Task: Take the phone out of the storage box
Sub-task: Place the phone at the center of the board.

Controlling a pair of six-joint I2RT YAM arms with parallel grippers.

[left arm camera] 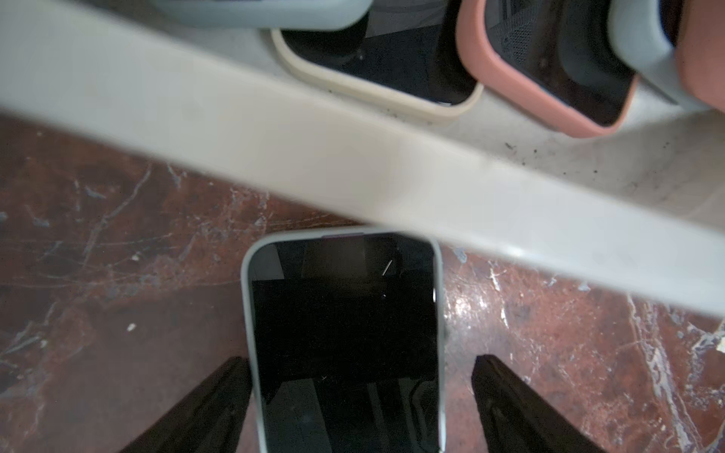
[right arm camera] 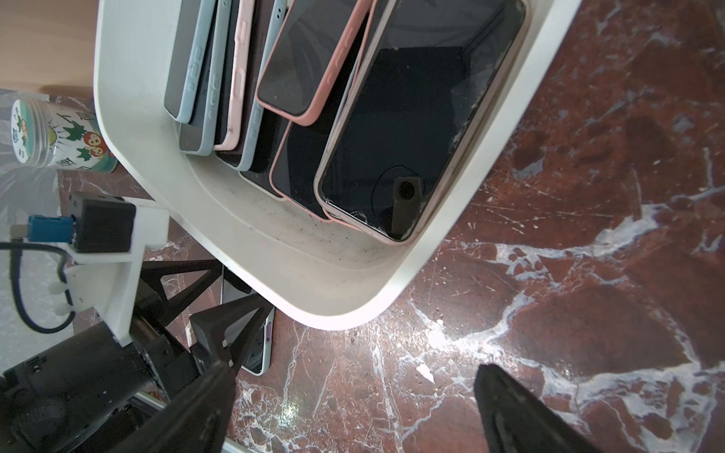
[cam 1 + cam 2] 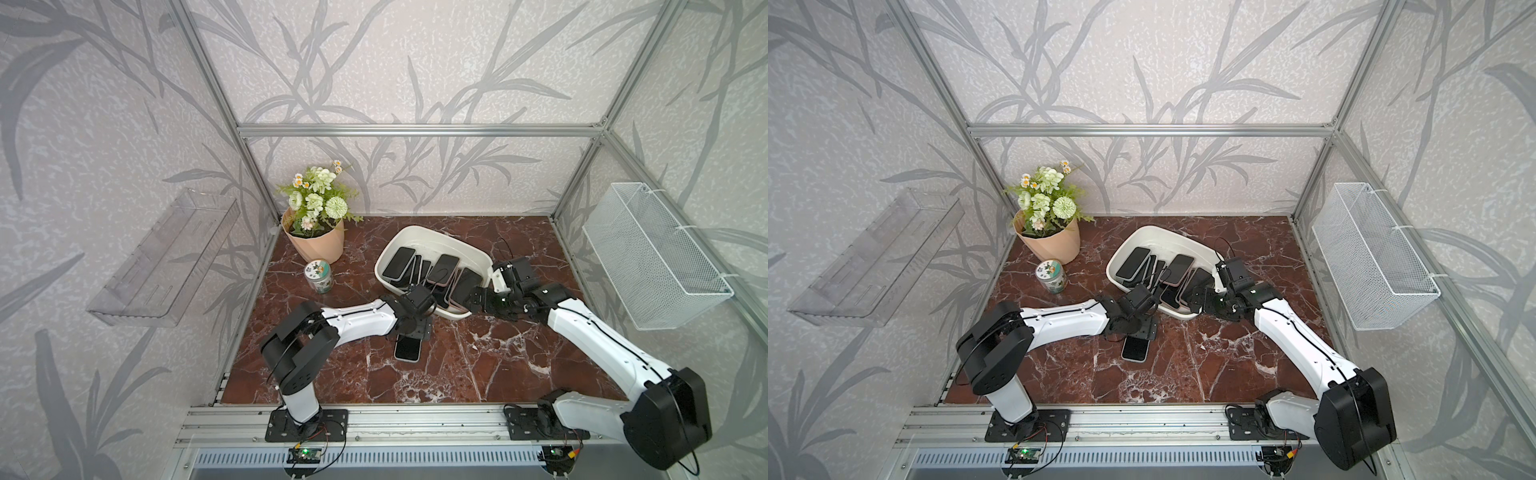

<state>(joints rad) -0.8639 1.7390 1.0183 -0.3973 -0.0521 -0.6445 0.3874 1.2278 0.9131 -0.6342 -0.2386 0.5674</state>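
On the marble tabletop (image 3: 478, 365), a little toward 6 o'clock of centre, the phone (image 3: 407, 348) (image 3: 1135, 348) lies flat and screen up in a pale case, outside the storage box (image 3: 440, 237) (image 3: 1169, 233). It sits just at 7 o'clock of the box's near rim. In the left wrist view the phone's (image 1: 345, 345) far end passes under the flared rim of the box (image 1: 353, 168); whether the two touch cannot be told.

The left gripper (image 1: 360, 360) hangs over the phone with its jaws apart, straddling it. One finger (image 1: 219, 396) lies right against the case edge, while the opposite one stands clear with bare marble showing between, so nothing is grasped.

The box sits toward 1 o'clock of the table's centre and holds the other phones (image 3: 432, 274) (image 2: 412, 129), overlapping and leaning on one another in pink, blue and cream cases.

The right gripper (image 3: 478, 301) (image 2: 353, 366) hovers at the box's 5 o'clock corner, its jaws spread wide and empty over bare marble.

A flower pot (image 3: 318, 245) stands in the 11 o'clock corner, with a small printed jar (image 3: 318, 276) just at its 6 o'clock. A clear tray (image 3: 166, 257) hangs on the wall at 9 o'clock, a wire-mesh basket (image 3: 652, 253) on the wall at 3 o'clock.
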